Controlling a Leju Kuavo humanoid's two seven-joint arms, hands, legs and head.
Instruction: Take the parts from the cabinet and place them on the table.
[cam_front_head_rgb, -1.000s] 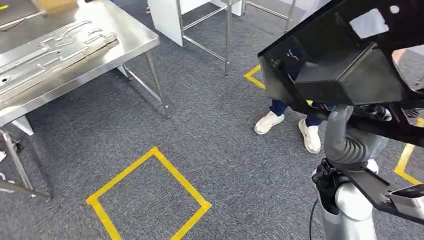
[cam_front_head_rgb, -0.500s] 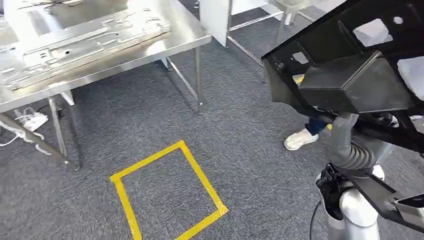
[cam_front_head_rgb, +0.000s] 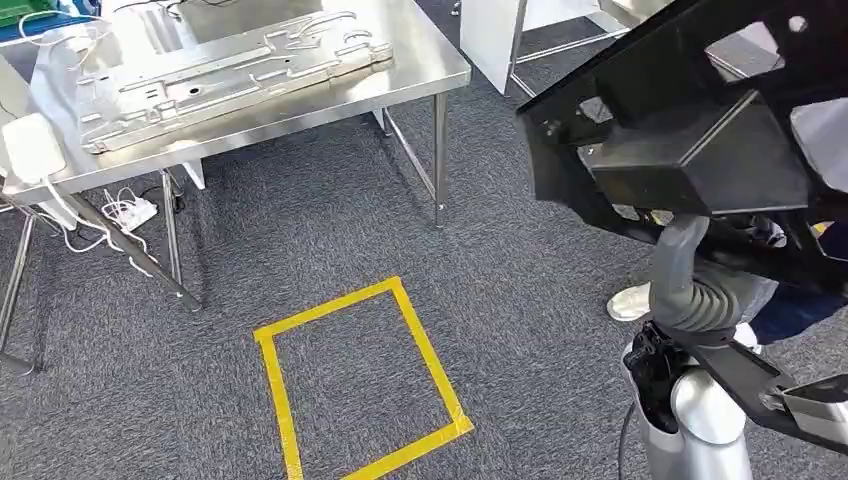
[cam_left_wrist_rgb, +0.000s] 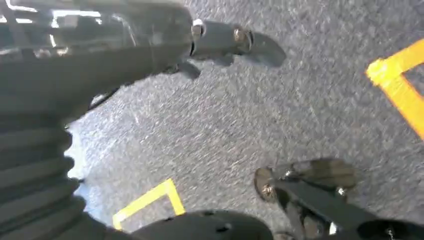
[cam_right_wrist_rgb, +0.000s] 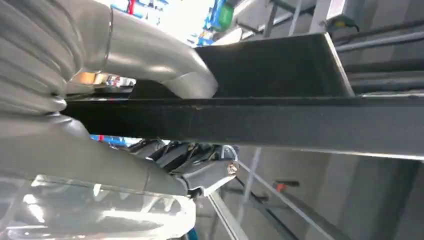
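Flooring grey carpet (cam_front_head_rgb: 520, 300) (steel table (cam_front_head_rgb: 420, 75)).

Glossy black part (cam_front_head_rgb: 700, 130), brushed steel table (cam_front_head_rgb: 420, 75), rough grey carpet (cam_front_head_rgb: 350, 230).

— What sort of place is this?

— A workshop or factory test floor. A stainless steel table (cam_front_head_rgb: 420, 75) stands in the upper left of the frame, with a stamped metal plate (cam_front_head_rgb: 230, 75) lying on it.

— Anything else?

— Grey industrial carpet (cam_front_head_rgb: 530, 300), a square of yellow floor tape (cam_front_head_rgb: 350, 300) at lower centre, and loose white cables (cam_front_head_rgb: 120, 215) under the table at left.
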